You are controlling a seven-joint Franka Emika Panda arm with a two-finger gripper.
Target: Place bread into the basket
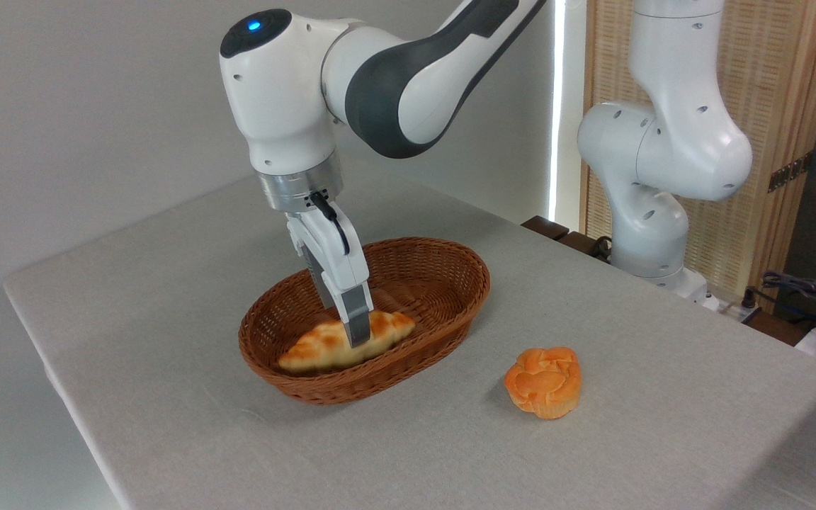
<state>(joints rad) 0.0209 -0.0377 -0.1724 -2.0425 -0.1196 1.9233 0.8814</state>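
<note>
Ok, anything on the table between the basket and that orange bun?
No. In the fixed camera view, the stretch between the basket and the orange bun is bare grey tabletop, crossed only by their shadows.

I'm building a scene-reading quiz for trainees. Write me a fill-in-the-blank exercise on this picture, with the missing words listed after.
1. The braided loaf lies inside the ____.
2. The gripper stands over the loaf's ____, not over either of its tapered ends.
3. The round orange bun sits on the table, to the ____ of the wicker basket in the picture.

Missing words: basket; middle; right
</note>
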